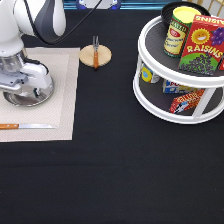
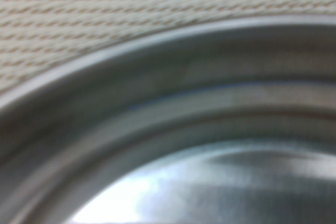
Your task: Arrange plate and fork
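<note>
The shiny silver plate [image 1: 31,100] lies on the beige placemat [image 1: 62,85] at the exterior view's left. My gripper [image 1: 25,90] is right down on the plate and covers most of it. The wrist view shows the plate's rim and flat centre [image 2: 195,160] from very close, with the placemat's weave [image 2: 82,30] beyond it. The fork [image 1: 95,48], with a brown wooden handle and short silver tines, lies across the small tan wooden disc [image 1: 102,56], on the black cloth to the right of the placemat, apart from the gripper.
A wooden-handled knife [image 1: 25,126] lies on the placemat's near edge, below the plate. A white two-tier turntable [image 1: 150,95] at the right holds a can [image 1: 175,32], a raisin box [image 1: 202,45] and small packets.
</note>
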